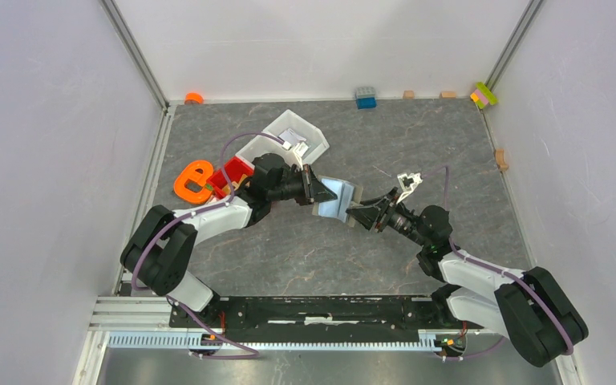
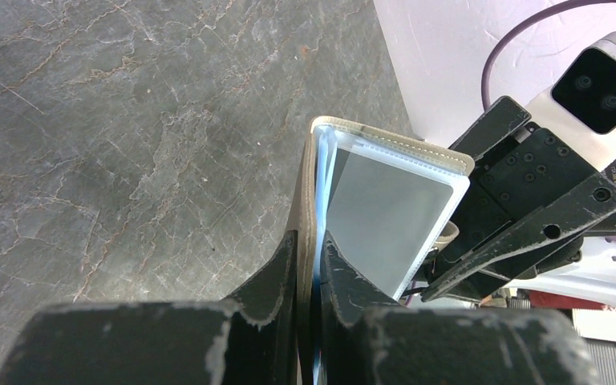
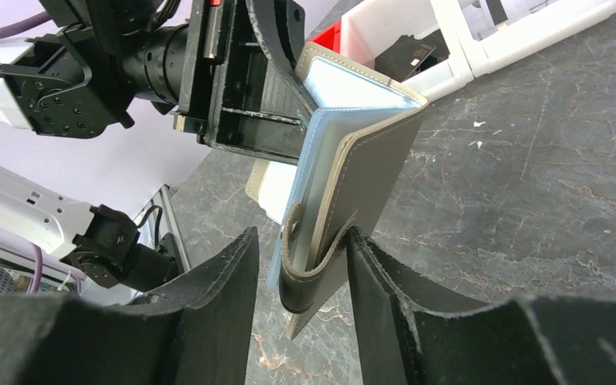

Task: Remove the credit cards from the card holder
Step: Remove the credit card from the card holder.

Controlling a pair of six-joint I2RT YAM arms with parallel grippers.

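The taupe card holder (image 1: 338,199) hangs half open above the table between the two arms. My left gripper (image 1: 318,189) is shut on one of its flaps, with a pale blue card edge in the pinch (image 2: 309,241). A whitish-grey card (image 2: 385,212) sits in the holder's clear inner sleeve. In the right wrist view the holder (image 3: 369,172) stands on edge, with pale blue cards (image 3: 303,172) between the flaps. My right gripper (image 3: 301,241) is open and straddles the holder's lower corner and snap strap. Its right finger (image 3: 377,273) touches the outer flap.
A white bin (image 1: 293,136) holding small items and a red bin (image 1: 234,172) stand behind the left arm. An orange piece (image 1: 193,180) lies left of them. A white part (image 1: 408,183) is fixed on the right arm. Small blocks line the back wall, among them a blue one (image 1: 365,97).
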